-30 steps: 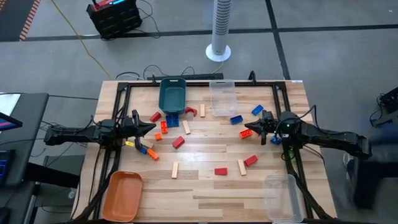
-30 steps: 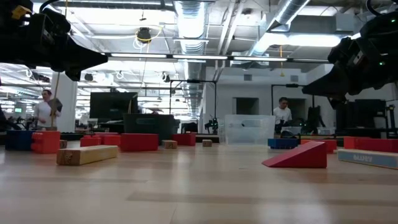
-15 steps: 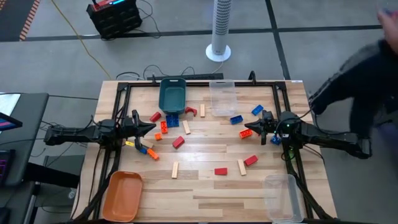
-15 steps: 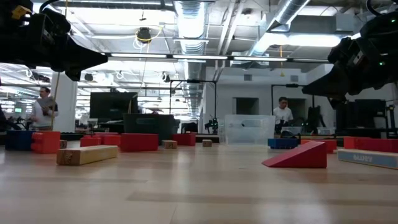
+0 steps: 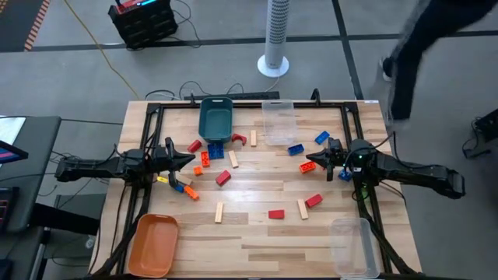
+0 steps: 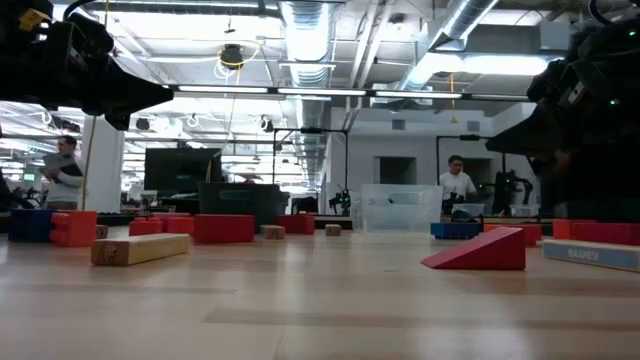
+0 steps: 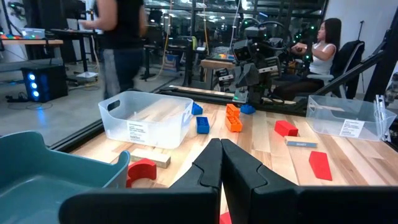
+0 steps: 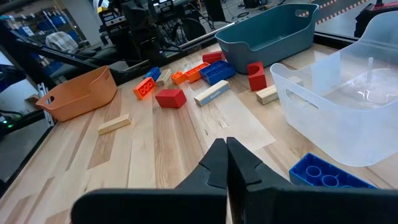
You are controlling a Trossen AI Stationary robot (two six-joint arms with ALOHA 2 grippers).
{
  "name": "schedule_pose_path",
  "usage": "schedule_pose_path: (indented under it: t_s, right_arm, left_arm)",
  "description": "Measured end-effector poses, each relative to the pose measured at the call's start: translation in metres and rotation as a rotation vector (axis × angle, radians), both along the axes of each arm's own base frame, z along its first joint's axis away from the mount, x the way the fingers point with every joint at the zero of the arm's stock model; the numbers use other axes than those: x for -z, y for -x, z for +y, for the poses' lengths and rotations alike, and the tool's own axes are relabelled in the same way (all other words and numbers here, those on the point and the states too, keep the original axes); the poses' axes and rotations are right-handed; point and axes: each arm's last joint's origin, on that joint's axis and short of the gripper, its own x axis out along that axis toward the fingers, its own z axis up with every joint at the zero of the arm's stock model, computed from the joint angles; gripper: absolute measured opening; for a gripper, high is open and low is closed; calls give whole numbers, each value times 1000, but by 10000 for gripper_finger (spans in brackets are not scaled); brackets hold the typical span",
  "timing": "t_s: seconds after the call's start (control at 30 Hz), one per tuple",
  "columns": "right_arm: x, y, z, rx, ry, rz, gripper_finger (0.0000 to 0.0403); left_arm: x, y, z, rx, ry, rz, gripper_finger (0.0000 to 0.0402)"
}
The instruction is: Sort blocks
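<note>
Evidently nothing is sorted yet: the blocks (image 5: 223, 178) lie scattered mid-table between the teal bin (image 5: 215, 118) far and the orange bin (image 5: 153, 245) near-left, while the left gripper (image 5: 189, 161) and right gripper (image 5: 306, 166) hover at either side, clenched and empty.

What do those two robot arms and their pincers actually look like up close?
Both arms are slim, dark, jointed limbs. The left gripper and the right gripper each end in two black, wedge-shaped fingers tapering to a point. A small green light glows on the right arm.
</note>
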Motion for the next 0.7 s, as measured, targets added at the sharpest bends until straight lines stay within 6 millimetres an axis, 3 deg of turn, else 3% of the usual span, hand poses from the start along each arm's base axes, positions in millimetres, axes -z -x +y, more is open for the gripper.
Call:
schedule_pose_path:
  t_s: [0.7]
  right_arm:
    - [-1,0,0,0,2,-10,9]
  left_arm:
    - [-1,0,0,1,43,-25,0]
